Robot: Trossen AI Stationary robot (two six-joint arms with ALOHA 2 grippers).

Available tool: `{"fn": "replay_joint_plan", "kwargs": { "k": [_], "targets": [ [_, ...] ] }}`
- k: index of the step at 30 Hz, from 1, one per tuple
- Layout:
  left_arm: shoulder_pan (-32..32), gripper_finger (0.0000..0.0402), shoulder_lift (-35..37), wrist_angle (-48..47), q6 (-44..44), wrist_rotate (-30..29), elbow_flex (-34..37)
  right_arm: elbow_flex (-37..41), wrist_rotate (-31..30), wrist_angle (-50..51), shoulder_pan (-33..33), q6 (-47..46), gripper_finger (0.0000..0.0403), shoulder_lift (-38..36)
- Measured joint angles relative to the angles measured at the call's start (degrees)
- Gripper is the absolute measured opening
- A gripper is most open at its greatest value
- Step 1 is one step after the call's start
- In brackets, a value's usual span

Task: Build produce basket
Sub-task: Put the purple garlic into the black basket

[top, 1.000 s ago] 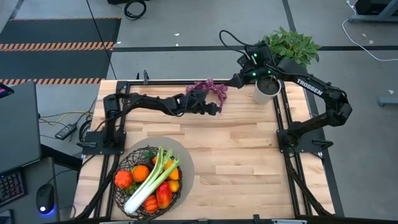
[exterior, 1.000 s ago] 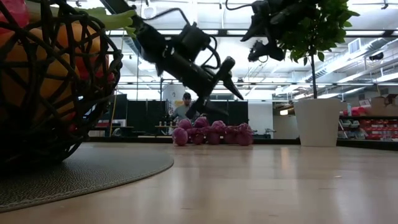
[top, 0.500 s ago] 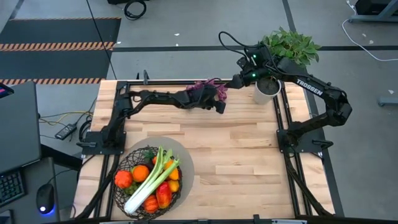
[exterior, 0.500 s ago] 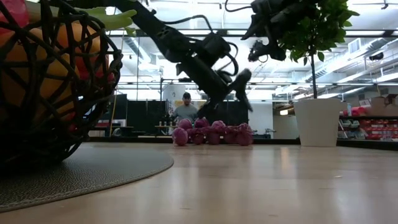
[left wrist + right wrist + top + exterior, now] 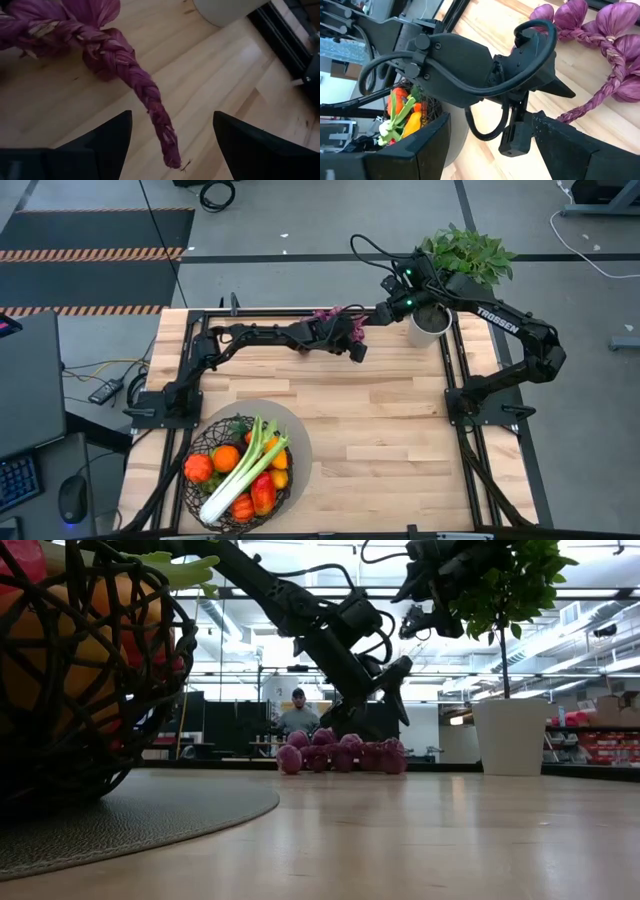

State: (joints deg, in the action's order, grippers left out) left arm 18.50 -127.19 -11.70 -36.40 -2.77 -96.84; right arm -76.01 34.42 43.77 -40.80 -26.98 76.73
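Grey concrete floor with hazard-striped mat and loose cables, desk corner with mouse, a person beyond under bright ceiling lights, red-stocked shelving.

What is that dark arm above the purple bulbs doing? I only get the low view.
Observer: From above, that is the left gripper, open and empty, hovering at the purple bunch's end.
Operator: Are those grapes?
Observer: The left wrist view shows a braided stem running out between the fingers, so they look more like strung bulbs.
Operator: And the other arm?
Observer: The right gripper waits, open, beside the plant.
Operator: What's in the basket?
Observer: From above, the basket shows celery and an orange.
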Motion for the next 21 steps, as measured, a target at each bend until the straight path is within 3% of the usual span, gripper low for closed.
{"fn": "replay_joint_plan", "kwargs": {
  "k": [10, 21],
  "targets": [
    [-0.48, 0.0284, -1.97, 1.79, -1.73, -2.93, 0.0, 0.0, 0.3, 0.06, 0.2, 0.1, 0.0281, 0.0],
    [-1.43, 0.0284, -2.04, 2.14, -4.48, -0.78, 0.02, 0.0, 1.66, 0.07, 0.73, -0.46, 0.0281, 0.0]
  ]
}}
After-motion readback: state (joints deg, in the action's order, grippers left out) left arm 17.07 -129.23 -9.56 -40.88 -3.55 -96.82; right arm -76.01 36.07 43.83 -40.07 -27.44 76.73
